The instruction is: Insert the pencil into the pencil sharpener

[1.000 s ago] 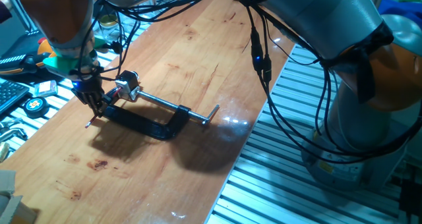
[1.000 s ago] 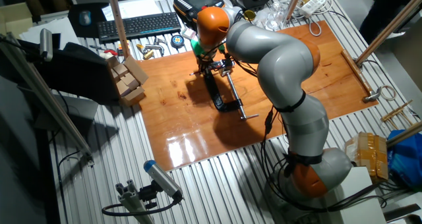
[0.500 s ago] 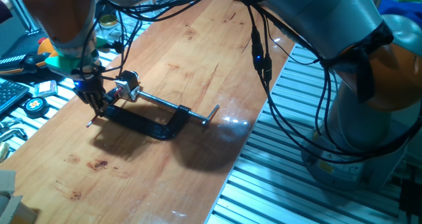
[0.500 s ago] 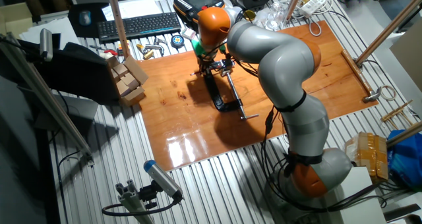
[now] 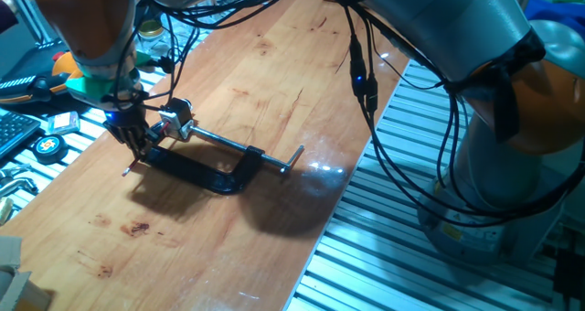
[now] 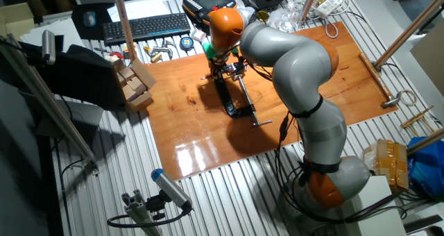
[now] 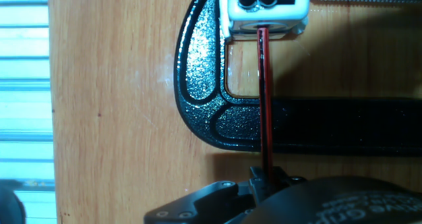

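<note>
In the hand view my gripper (image 7: pixel 267 180) is shut on the pencil (image 7: pixel 264 105), a thin red stick that runs straight ahead. Its far end sits at the round opening of the pencil sharpener (image 7: pixel 267 12), a small white block with a black top. The sharpener is held in the jaw of the black C-clamp (image 7: pixel 204 99). In one fixed view the gripper (image 5: pixel 134 144) stands just left of the sharpener (image 5: pixel 176 119), low over the clamp (image 5: pixel 196 171), with the pencil's back end (image 5: pixel 125 171) poking out. In the other fixed view the gripper (image 6: pixel 216 72) and the sharpener (image 6: pixel 236 69) show small.
The clamp's silver screw rod (image 5: pixel 239 148) runs right, ending in a handle (image 5: pixel 294 157). Tools and a tape measure (image 5: pixel 46 144) lie off the wooden table's left edge. A keyboard (image 6: pixel 142 26) and cardboard boxes (image 6: pixel 135 83) stand beside the table (image 6: pixel 312 90). Black cables (image 5: pixel 361 82) hang from the arm.
The arm has shifted very slightly toward the sharpener with the pencil held. The clamp and the sharpener have not moved.
</note>
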Available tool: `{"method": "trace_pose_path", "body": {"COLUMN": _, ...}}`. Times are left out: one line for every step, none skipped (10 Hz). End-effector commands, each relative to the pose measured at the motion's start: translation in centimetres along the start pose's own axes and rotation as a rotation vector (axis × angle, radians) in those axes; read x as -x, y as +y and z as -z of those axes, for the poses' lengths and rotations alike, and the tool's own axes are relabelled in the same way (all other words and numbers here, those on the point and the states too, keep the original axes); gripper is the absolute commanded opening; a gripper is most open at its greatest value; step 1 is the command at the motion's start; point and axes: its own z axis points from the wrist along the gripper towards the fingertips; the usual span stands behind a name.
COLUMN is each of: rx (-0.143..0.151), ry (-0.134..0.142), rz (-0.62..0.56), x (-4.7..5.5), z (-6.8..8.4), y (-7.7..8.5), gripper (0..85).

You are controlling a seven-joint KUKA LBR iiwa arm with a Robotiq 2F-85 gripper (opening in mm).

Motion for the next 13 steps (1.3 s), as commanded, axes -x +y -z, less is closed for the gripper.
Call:
{"method": "trace_pose_path", "body": {"rx": 0.000, "ry": 0.000, "rz": 0.000, "x": 0.03, "z": -0.01, "y": -0.01, "gripper": 0.0}}
{"method": "trace_pose_path", "body": {"rx": 0.000, "ry": 0.000, "rz": 0.000, "x": 0.07, "z": -0.01, "y": -0.02, "gripper": 0.0}}
{"method": "trace_pose_path", "body": {"rx": 0.000, "ry": 0.000, "rz": 0.000, "x": 0.12, "z": -0.03, "y": -0.04, "gripper": 0.0}}
{"method": "trace_pose_path", "body": {"rx": 0.000, "ry": 0.000, "rz": 0.000, "x": 0.19, "z": -0.06, "y": -0.06, "gripper": 0.0}}
{"method": "trace_pose_path", "body": {"rx": 0.000, "ry": 0.000, "rz": 0.000, "x": 0.25, "z": -0.09, "y": -0.08, "gripper": 0.0}}
{"method": "trace_pose_path", "body": {"rx": 0.000, "ry": 0.000, "rz": 0.000, "x": 0.29, "z": -0.11, "y": -0.08, "gripper": 0.0}}
{"method": "trace_pose_path", "body": {"rx": 0.000, "ry": 0.002, "rz": 0.000, "x": 0.30, "z": -0.07, "y": -0.08, "gripper": 0.0}}
{"method": "trace_pose_path", "body": {"rx": -0.002, "ry": 0.002, "rz": 0.000, "x": 0.29, "z": -0.03, "y": -0.09, "gripper": 0.0}}
{"method": "trace_pose_path", "body": {"rx": -0.003, "ry": 0.005, "rz": -0.002, "x": 0.30, "z": 0.05, "y": -0.13, "gripper": 0.0}}
{"method": "trace_pose_path", "body": {"rx": -0.003, "ry": 0.003, "rz": -0.002, "x": 0.31, "z": 0.04, "y": -0.13, "gripper": 0.0}}
{"method": "trace_pose_path", "body": {"rx": -0.005, "ry": 0.005, "rz": -0.002, "x": 0.37, "z": 0.06, "y": -0.12, "gripper": 0.0}}
{"method": "trace_pose_path", "body": {"rx": -0.005, "ry": 0.005, "rz": -0.002, "x": 0.40, "z": 0.06, "y": -0.12, "gripper": 0.0}}
{"method": "trace_pose_path", "body": {"rx": -0.005, "ry": 0.003, "rz": 0.000, "x": 0.43, "z": 0.08, "y": -0.10, "gripper": 0.0}}
